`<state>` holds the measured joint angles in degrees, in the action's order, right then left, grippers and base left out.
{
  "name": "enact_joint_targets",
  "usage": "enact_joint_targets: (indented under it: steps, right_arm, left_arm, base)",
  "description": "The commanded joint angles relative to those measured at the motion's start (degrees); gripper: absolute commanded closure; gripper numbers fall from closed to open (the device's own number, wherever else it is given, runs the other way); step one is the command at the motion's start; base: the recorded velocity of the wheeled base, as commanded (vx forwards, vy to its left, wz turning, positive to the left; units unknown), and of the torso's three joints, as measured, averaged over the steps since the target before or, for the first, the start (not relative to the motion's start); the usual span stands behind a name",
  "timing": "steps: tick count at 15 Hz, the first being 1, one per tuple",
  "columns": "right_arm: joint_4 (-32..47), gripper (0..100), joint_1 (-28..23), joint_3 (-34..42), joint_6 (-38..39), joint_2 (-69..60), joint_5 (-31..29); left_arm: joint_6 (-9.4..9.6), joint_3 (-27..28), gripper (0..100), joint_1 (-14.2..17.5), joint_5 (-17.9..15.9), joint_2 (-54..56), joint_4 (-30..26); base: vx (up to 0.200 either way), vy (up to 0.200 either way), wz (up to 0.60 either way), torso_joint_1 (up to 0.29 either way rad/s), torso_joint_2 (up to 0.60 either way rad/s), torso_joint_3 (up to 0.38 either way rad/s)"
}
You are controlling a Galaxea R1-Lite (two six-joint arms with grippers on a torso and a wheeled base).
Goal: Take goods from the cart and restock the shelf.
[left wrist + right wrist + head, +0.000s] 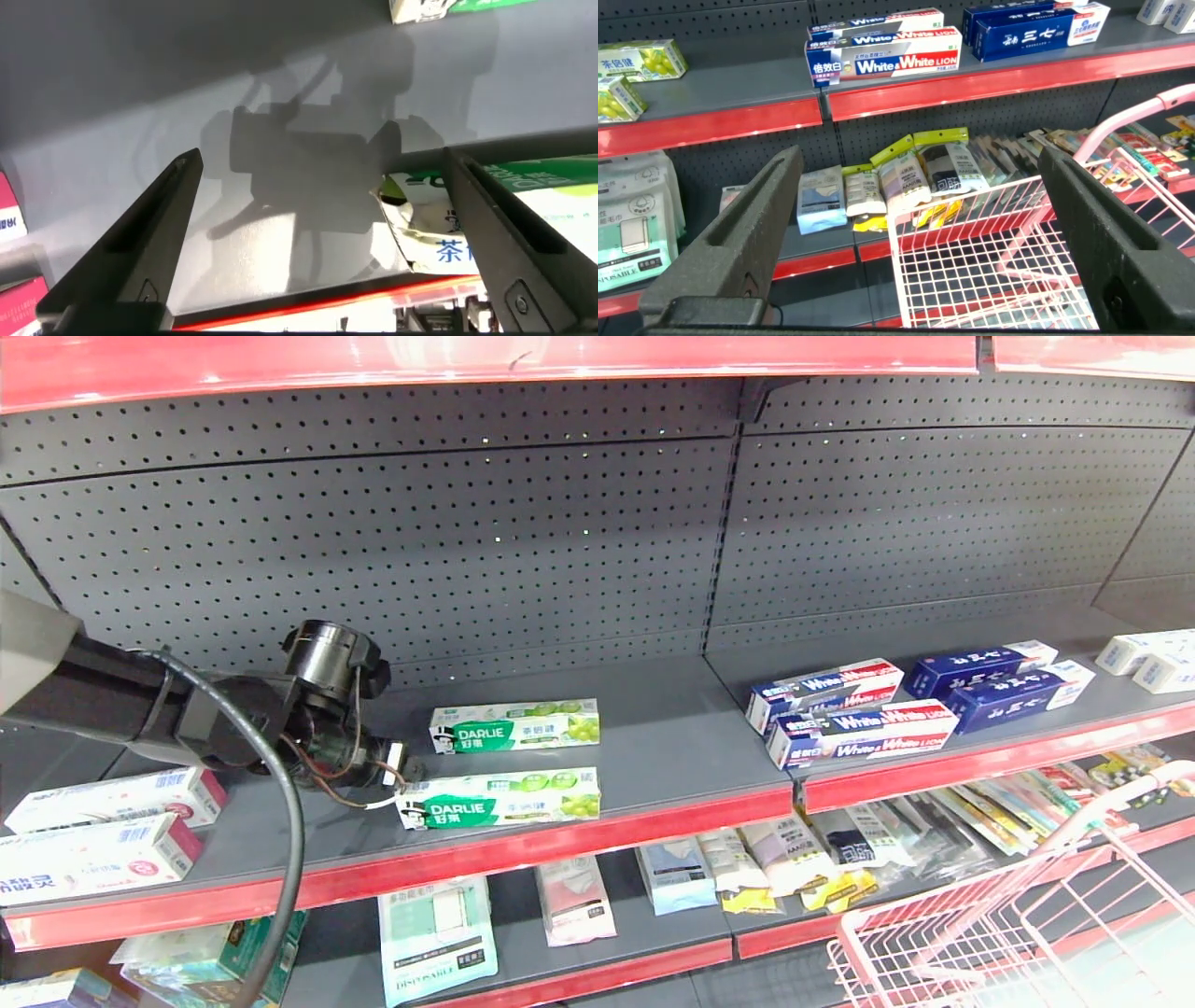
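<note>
Two green toothpaste boxes lie on the grey shelf [653, 747], one at the back [513, 725] and one near the front edge [499, 799]. My left gripper [394, 767] hovers low over the shelf at the left end of the front box. In the left wrist view this gripper [322, 159] is open, with bare shelf between its fingers and the front box's end [425, 219] beside one finger. My right gripper [920, 154] is open with nothing in it, above the pink wire cart [971, 252], facing the shelves. The cart [934, 901] stands at the lower right.
Blue and white toothpaste boxes [859, 719] fill the shelf's right section, and pink-ended white boxes [93, 835] lie at its left. A red lip [560, 845] runs along the shelf front. Bagged goods [747, 868] lie on the lower shelf. A pegboard wall [560, 541] backs the shelf.
</note>
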<state>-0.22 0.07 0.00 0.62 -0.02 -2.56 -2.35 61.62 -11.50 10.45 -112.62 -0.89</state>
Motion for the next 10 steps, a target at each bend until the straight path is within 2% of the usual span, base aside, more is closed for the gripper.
enact_joint_targets:
  steps: [1, 10]
  right_arm:
    - [-0.04, 0, 0.01, 0.0, -0.01, 0.02, 0.01]
    - [-0.04, 0, 0.01, 0.0, -0.01, 0.02, 0.01]
  left_arm:
    - [-0.02, -0.36, 0, -0.02, 0.01, 0.29, 0.01]
    - [-0.02, -0.54, 0, -0.11, -0.08, 1.08, -1.22]
  base:
    - [0.0, 0.0, 0.0, 0.0, 0.0, 0.0]
    - [0.0, 0.0, 0.0, 0.0, 0.0, 0.0]
